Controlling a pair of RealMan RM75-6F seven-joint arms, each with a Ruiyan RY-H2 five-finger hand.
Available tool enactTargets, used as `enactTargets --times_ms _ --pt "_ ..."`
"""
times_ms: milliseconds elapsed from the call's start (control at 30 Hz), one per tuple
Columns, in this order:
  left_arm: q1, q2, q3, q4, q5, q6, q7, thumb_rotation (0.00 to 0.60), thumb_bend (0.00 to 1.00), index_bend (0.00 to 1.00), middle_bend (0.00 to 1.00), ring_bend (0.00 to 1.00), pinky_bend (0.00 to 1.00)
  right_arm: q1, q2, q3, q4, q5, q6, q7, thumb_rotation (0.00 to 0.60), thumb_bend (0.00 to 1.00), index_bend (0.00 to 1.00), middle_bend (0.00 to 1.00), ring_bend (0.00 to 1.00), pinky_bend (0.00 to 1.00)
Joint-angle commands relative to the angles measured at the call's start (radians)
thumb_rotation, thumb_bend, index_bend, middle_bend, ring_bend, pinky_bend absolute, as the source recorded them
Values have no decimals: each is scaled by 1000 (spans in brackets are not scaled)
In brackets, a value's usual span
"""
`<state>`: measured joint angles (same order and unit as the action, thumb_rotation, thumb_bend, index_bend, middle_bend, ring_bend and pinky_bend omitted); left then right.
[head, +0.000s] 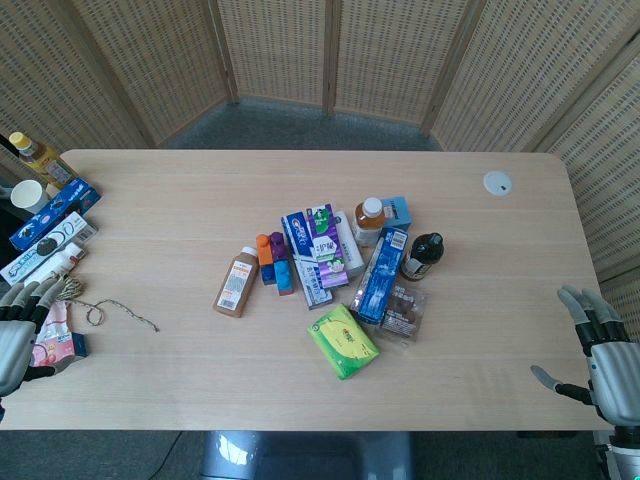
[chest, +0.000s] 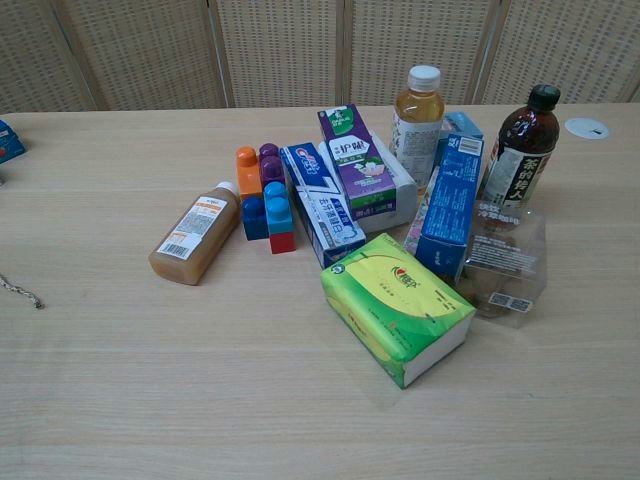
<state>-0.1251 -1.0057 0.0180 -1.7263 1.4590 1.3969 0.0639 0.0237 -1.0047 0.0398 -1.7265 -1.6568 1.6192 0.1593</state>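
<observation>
My left hand (head: 18, 330) hovers open at the table's left edge, next to a pink packet (head: 52, 335) and a coil of twine (head: 100, 308). Open too, my right hand (head: 600, 350) sits at the front right corner, holding nothing. Between them lies a heap of goods: a green tissue pack (head: 343, 341) (chest: 396, 305), a brown drink bottle on its side (head: 236, 282) (chest: 194, 238), coloured toy blocks (head: 275, 262) (chest: 264, 197), toothpaste boxes (head: 312, 250) (chest: 322, 212), a blue box (head: 381, 273) (chest: 450, 205), a dark bottle (head: 422, 255) (chest: 520, 145) and an amber bottle (head: 368, 221) (chest: 417, 122). Neither hand appears in the chest view.
At the far left edge stand a yellow-capped bottle (head: 38, 155), a paper cup (head: 28, 194), a blue biscuit box (head: 56, 213) and a white box (head: 45, 245). A white round lid (head: 497, 182) (chest: 586, 127) lies back right. A clear snack packet (head: 405, 310) (chest: 503, 262) rests beside the blue box. Wicker screens stand behind the table.
</observation>
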Motion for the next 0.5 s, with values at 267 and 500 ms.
enactTargets --times_ms 267,500 --pt "-31 -12 1 53 51 -39 -41 600 132 44 0 0 0 -2 1 1 -2 2 4 -4 600 0 0 0 0 0" --pt "-206 -96 8 387 334 -85 -175 600 130 23 0 0 0 6 -9 12 6 36 -17 -18 600 0 0 0 0 0"
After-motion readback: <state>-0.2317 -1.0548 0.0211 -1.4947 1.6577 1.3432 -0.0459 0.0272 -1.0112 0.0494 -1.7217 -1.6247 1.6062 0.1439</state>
